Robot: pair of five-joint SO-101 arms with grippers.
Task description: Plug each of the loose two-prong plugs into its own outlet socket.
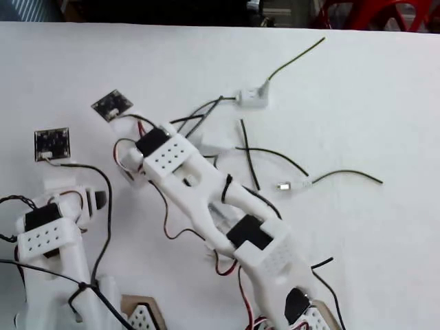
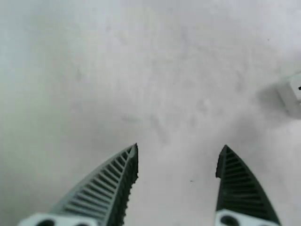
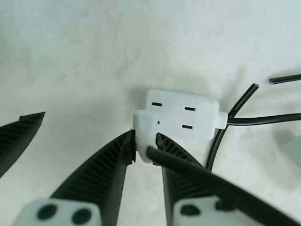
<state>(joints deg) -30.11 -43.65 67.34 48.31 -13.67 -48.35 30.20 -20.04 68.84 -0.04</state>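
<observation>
My right gripper (image 3: 145, 140) is shut on a small white two-prong plug (image 3: 143, 129) whose black cord (image 3: 197, 176) trails back over one finger. The plug sits right against the edge of a white outlet block (image 3: 186, 115) with several slots on its face. I cannot tell whether the prongs are in. My left gripper (image 2: 178, 157) stands open over bare white table, nothing between its ribbed fingers (image 2: 117, 181). In the high view two things lie on the table: a white (image 1: 251, 98) outlet block with a plug in it at the back, one small (image 1: 285, 185) loose plug at mid right with a black cord.
The right arm (image 1: 206, 192) stretches diagonally across the table and the left arm (image 1: 48, 234) stays at the near left. Loose black wires (image 1: 251, 155) cross the middle. Another dark ribbed tip (image 3: 19, 136) shows beside my right gripper. A white block corner (image 2: 292, 94) lies near the left gripper.
</observation>
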